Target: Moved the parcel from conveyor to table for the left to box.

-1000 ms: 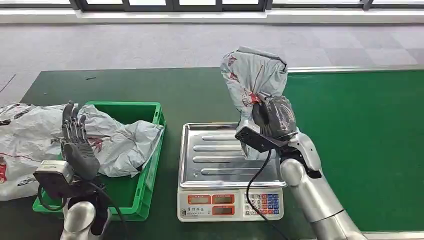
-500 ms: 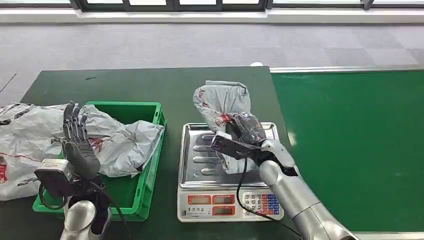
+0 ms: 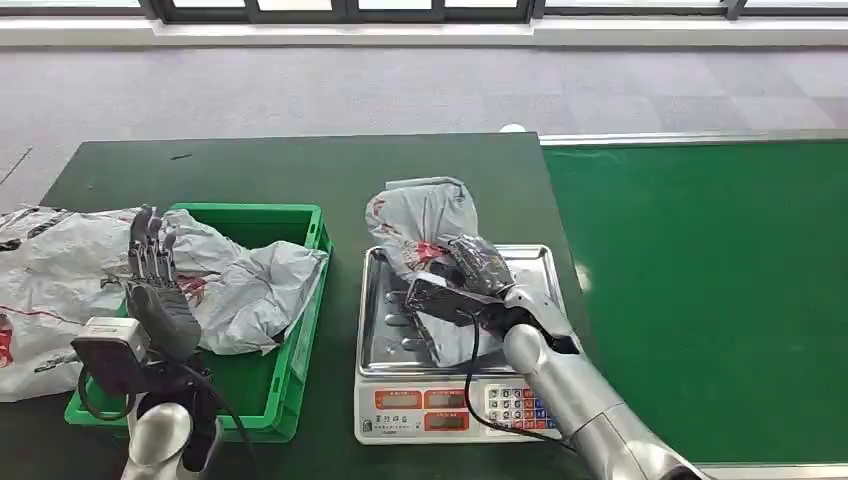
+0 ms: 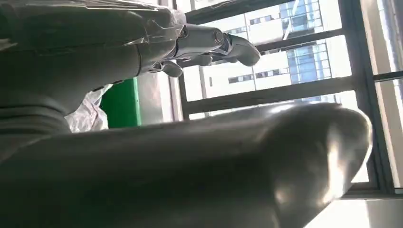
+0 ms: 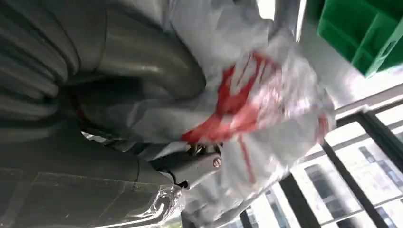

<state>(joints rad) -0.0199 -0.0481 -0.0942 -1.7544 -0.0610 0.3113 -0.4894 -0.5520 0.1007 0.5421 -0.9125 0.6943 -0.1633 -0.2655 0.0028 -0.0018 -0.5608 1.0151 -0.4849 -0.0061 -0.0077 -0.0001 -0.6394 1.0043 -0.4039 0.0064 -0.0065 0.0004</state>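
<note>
- The right hand [image 3: 478,268] gripped the parcel [image 3: 425,215], a crumpled grey poly bag with red print; in the right wrist view the fingers [image 5: 199,166] were closed into the bag's [image 5: 247,95] folds.
- The parcel stood over the far left part of the scale's steel tray [image 3: 530,265]. Its lower end reached the tray surface, though actual contact could not be confirmed. Its upper end rose past the tray's far rim.
- The right forearm crossed the tray's near right corner and part of the keypad on the scale [image 3: 420,405], leaving the tray's right strip bare.
- The left hand [image 3: 160,290] was raised, fingers straight and slightly apart, holding nothing. It stood above the near left corner of the green crate [image 3: 305,300]. In the left wrist view its fingers [image 4: 223,42] pointed toward the windows.
- The crate sat just left of the scale, a narrow gap of table between their facing edges.
- A second grey bag [image 3: 230,285] was draped over the crate's left wall and into its interior, trailing onto the table [image 3: 300,170] at the far left.
- The dark green table ended at a straight edge just right of the scale; the brighter green conveyor belt [image 3: 700,280] ran alongside it there, a metal rail along its far edge.
</note>
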